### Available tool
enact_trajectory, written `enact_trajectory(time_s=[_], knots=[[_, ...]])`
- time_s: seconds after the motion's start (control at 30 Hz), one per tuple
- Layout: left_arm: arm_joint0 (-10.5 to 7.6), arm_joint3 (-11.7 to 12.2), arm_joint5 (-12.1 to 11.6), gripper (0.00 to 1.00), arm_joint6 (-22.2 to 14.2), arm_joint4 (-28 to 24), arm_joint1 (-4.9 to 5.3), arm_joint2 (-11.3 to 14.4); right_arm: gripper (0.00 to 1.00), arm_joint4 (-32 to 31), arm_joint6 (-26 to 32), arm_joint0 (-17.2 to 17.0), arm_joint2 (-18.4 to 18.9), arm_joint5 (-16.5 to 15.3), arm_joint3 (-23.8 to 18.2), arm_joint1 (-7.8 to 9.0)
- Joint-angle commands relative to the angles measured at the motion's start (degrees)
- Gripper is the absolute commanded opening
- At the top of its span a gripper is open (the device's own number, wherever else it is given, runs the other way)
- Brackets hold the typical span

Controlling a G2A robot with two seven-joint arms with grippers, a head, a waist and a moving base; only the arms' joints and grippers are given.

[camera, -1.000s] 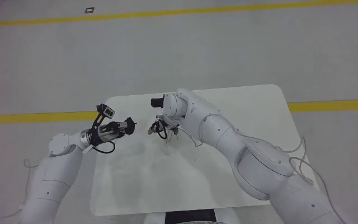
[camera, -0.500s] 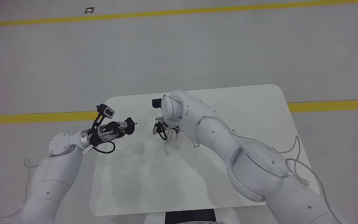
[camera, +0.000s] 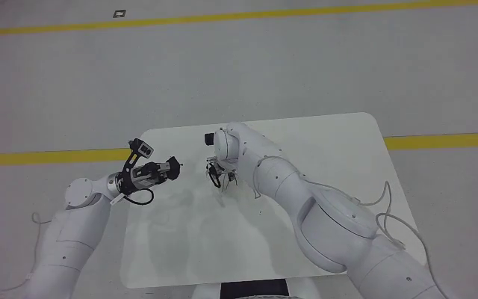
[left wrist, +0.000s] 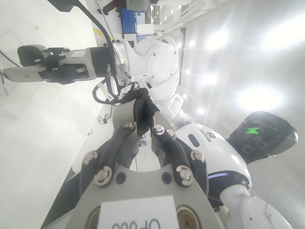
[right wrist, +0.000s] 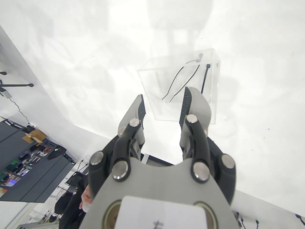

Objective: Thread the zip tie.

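Note:
A clear plastic box (right wrist: 164, 115) stands on the white table (camera: 314, 149) and holds several black zip ties (right wrist: 205, 76), two thin and one thicker. My right gripper (right wrist: 164, 98) hovers just above the box with its fingers open and nothing between them. From above, it (camera: 216, 176) hangs over the table's far left part. My left gripper (left wrist: 143, 103) is held off the table's left edge, higher than the right one (left wrist: 13, 65), and is shut. Black frayed material sits at its fingertips; I cannot tell whether a tie is pinched there. From above it (camera: 173, 167) points toward the right gripper.
The near half of the table (camera: 224, 247) is bare white surface. Yellow floor lines (camera: 224, 16) run behind and beside the table.
The right arm's wrist has shifted slightly, bringing its gripper a little to the right over the box. The left arm has kept still.

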Motion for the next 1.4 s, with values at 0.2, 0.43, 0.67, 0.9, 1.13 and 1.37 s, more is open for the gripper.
enact_trajectory(time_s=[0.2,0.43,0.67,0.9,1.13,1.37], knots=[[0.0,0.0,0.0,0.0,0.0,0.0,0.0,0.0,0.28,-1.3,-0.8,0.0,1.2,0.0,3.3,-1.92],[0.0,0.0,0.0,0.0,0.0,0.0,0.0,0.0,0.25,-3.0,-1.6,0.1,1.8,0.0,6.2,-3.78],[0.0,0.0,0.0,0.0,0.0,0.0,0.0,0.0,0.21,-5.4,-2.4,-0.3,2.2,0.0,7.7,-5.07],[0.0,0.0,0.0,0.0,0.0,0.0,0.0,0.0,0.18,-8.9,-3.4,-2.0,2.9,0.0,6.9,-5.38],[0.0,0.0,0.0,0.0,0.0,0.0,0.0,0.0,0.13,-12.2,-4.8,-3.1,4.8,0.0,7.0,-5.59],[0.0,0.0,0.0,0.0,0.0,0.0,0.0,0.0,0.1,-15.2,-6.5,-3.9,7.8,0.0,7.5,-5.9]])
